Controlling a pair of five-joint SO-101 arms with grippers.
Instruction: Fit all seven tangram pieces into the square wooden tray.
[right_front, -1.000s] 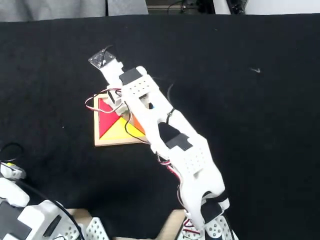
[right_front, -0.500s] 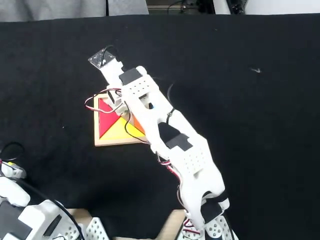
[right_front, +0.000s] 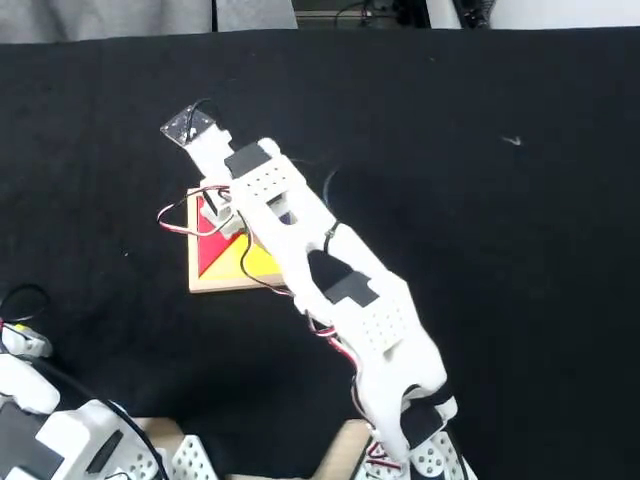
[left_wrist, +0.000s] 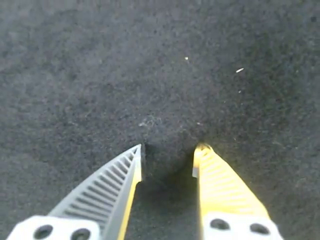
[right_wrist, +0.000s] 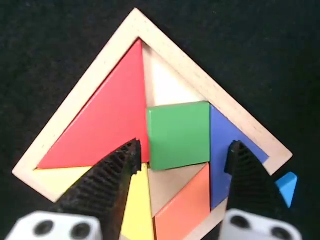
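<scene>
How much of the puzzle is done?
Done: the red triangle, yellow triangle, orange piece and blue piece lie in the tray. In hand: the open right gripper straddles the green square, which sits a bit crooked. Left: two bare gaps beside the square, and a small triangle outside the tray.

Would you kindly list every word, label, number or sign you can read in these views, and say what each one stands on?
None: there is no readable text in these views.
The wooden tray and its pieces, such as the green square and the red triangle, are plain.
The white arm shows holes and wires but no legible label.
The black cloth carries only specks of lint.
</scene>
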